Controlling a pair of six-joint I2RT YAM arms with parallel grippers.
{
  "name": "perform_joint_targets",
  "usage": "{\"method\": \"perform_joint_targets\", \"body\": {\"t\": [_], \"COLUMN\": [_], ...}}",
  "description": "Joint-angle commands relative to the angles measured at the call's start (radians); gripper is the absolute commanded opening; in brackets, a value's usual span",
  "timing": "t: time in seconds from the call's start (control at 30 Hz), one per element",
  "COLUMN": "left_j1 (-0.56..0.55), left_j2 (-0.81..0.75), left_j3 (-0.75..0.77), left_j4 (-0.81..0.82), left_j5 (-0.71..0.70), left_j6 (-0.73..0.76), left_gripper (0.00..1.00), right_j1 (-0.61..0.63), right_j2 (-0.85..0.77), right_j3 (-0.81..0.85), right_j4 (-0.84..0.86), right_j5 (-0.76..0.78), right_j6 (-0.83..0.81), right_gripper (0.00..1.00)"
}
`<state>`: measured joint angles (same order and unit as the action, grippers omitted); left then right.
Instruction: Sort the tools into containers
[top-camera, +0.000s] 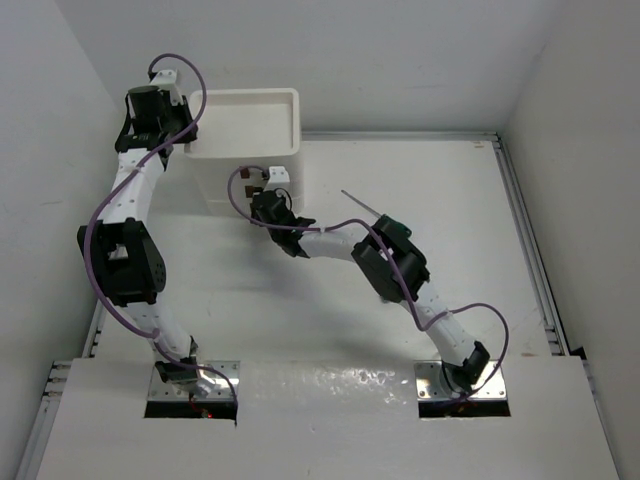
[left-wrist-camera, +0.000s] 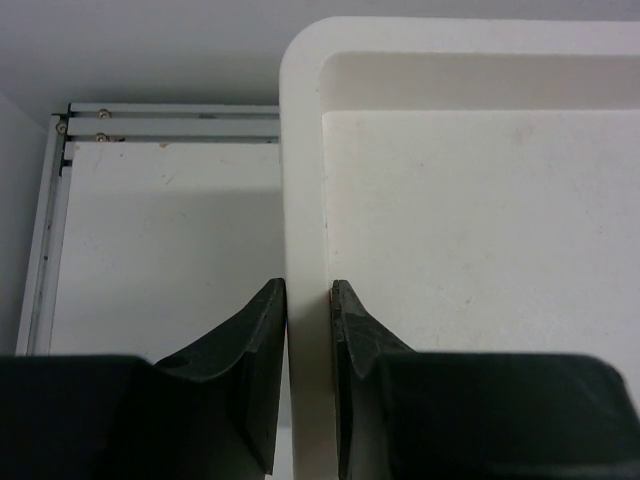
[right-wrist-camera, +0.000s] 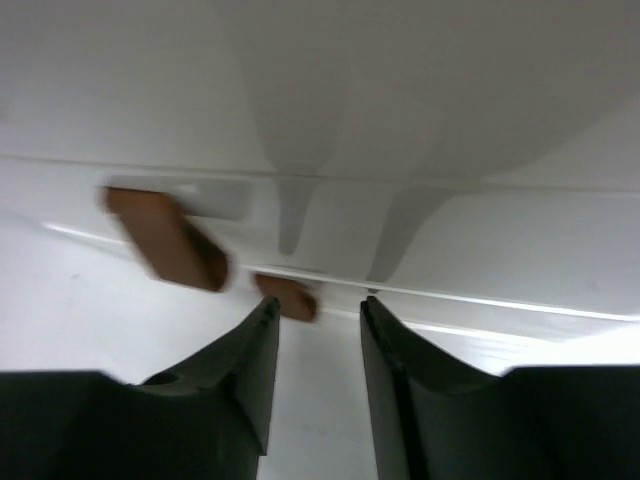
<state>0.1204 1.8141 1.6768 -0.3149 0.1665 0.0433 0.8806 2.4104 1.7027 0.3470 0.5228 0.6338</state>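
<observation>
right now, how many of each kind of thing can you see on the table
screwdriver: 1
white drawer unit: 1
brown drawer tabs: 2
total: 4

**A:** anyone manage to read any writing, brand or number in these shots?

**B:** nope, nothing legible in any of the three views. The white container (top-camera: 245, 125) is plain wherever you can see it. The brown tabs (right-wrist-camera: 165, 238) are too blurry to tell if anything's printed on them.

**A:** same here, no readable text at all.
</observation>
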Motion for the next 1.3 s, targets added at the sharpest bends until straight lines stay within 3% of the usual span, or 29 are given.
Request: {"method": "perform_joint_targets", "body": {"t": [0.0,0.17,0.27,0.37,0.5,0.57,0.83,0.93,1.03,1.27], "left_j1": [0.004,0.002,0.002,0.004,0.002,0.004,0.002,0.002,0.002,0.004], "left_j2": [0.065,0.062,0.065,0.067,0.067,0.07,0.074,0.076,0.076,0.077], "left_j3": [-0.029,-0.042,-0.045,-0.045,-0.051,-0.051,-0.043,-0.038,-0.038,-0.028], "left_j4": [-0.22,-0.207,-0.205,-0.207,-0.207,-0.21,-0.214,-0.217,-0.217,-0.21], "left_j5": [0.073,0.082,0.087,0.102,0.107,0.108,0.114,0.116,0.11,0.084], "left_j6": [-0.034,-0.034,-0.034,-0.034,-0.02,-0.019,-0.002,-0.003,-0.006,-0.034], "left_gripper": [0.0,0.0,0.0,0.0,0.0,0.0,0.0,0.0,0.0,0.0], "right_j1": [0.011,0.014,0.014,0.012,0.011,0.005,-0.037,-0.038,-0.037,0.02], "right_j2": [0.048,0.098,0.128,0.144,0.131,0.142,0.167,0.164,0.107,-0.137], "right_j3": [0.09,0.159,0.199,0.239,0.239,0.261,0.298,0.285,0.184,-0.234], "right_j4": [-0.003,-0.019,-0.037,-0.069,-0.017,-0.02,-0.026,0.004,0.07,0.302], "right_j5": [-0.009,-0.001,0.032,0.111,0.163,0.177,0.1,0.065,-0.001,-0.159], "right_j6": [0.026,0.01,0.014,0.024,-0.005,-0.006,-0.003,-0.046,-0.083,-0.161], "right_gripper": [0.4,0.51,0.53,0.48,0.33,0.31,0.03,0.0,0.0,0.0]}}
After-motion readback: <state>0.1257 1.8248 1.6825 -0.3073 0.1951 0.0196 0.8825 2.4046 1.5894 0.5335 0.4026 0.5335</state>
